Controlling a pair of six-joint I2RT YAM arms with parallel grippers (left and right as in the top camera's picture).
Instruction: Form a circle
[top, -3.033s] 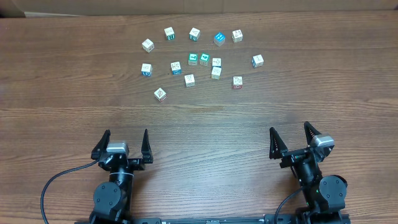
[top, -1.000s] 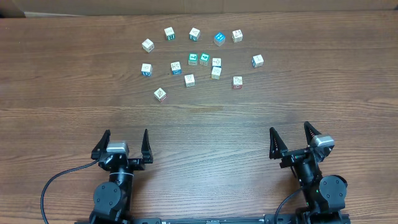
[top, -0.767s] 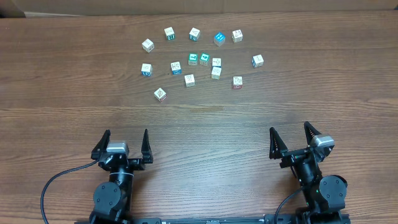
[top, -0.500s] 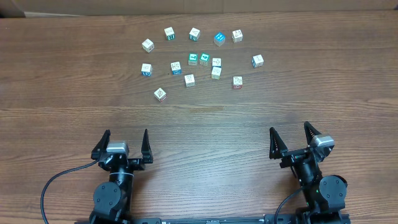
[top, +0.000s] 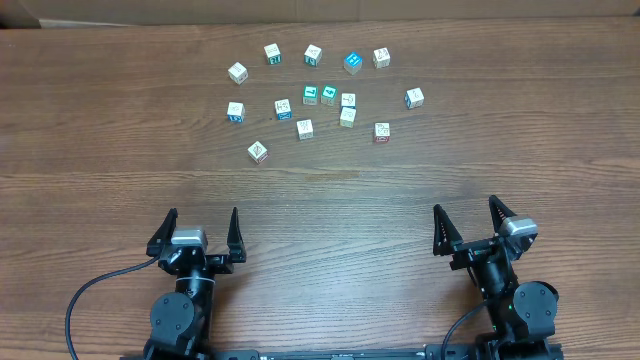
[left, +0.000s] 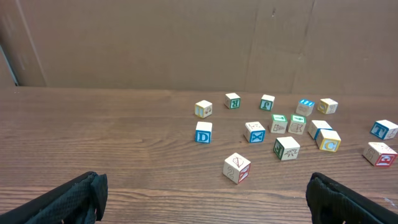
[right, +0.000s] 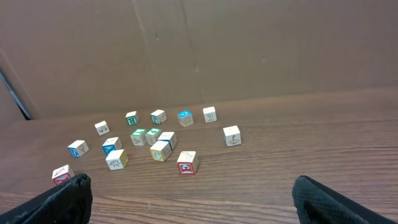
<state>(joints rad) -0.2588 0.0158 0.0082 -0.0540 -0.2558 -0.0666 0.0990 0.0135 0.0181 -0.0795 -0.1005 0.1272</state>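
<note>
Several small whitish cubes (top: 329, 95) with coloured marks lie scattered in a loose cluster at the far middle of the wooden table (top: 330, 205); no circle is in view. The nearest is a red-marked cube (top: 258, 151) (left: 237, 168), and another red-marked cube (top: 382, 131) (right: 186, 162) sits on the right side. My left gripper (top: 201, 214) (left: 204, 180) stands open at the near left with nothing between its fingers. At the near right my right gripper (top: 465, 206) (right: 191, 182) is open and empty too. Both are far short of the cubes.
A brown cardboard wall (left: 186, 43) (right: 249, 50) stands along the table's far edge behind the cubes. A black cable (top: 88, 292) loops by the left arm's base. Bare wood lies between the grippers and the cluster.
</note>
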